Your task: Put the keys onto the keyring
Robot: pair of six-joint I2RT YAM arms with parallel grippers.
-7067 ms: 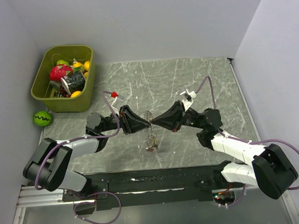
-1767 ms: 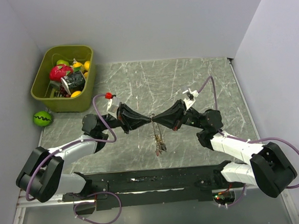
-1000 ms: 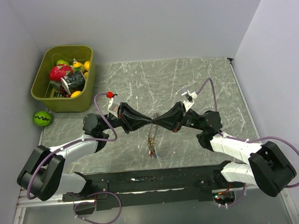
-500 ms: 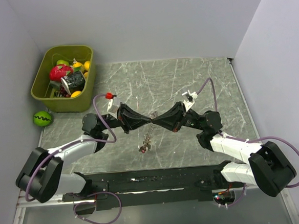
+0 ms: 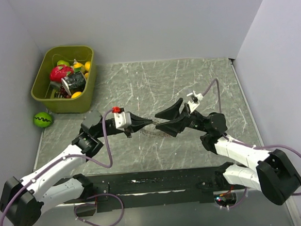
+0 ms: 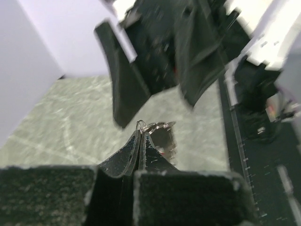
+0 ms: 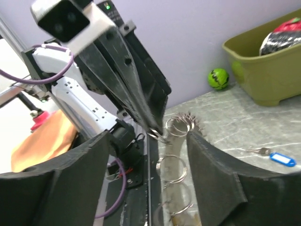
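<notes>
The keyring (image 7: 178, 126) is a chain of linked silver rings; its top ring is pinched in my left gripper (image 6: 140, 132), which is shut on it. The rest of the chain (image 7: 171, 169) hangs down toward the table and is blurred in the top view (image 5: 156, 130). My right gripper (image 7: 149, 136) stands open on either side of the rings, touching nothing. From above, the two grippers face each other, left (image 5: 149, 123) and right (image 5: 160, 120), tips almost meeting. One of the keys (image 7: 260, 151), silver with a blue tag (image 7: 282, 159), hangs over the marble table in the right wrist view.
An olive bin (image 5: 64, 78) full of toys stands at the back left. A green ball (image 5: 42, 119) lies beside it off the table's left edge. The black base rail (image 5: 155, 182) runs along the near edge.
My right gripper has let go of the keyring and opened. The left arm has risen a little, and the chain now hangs from the left gripper alone.
</notes>
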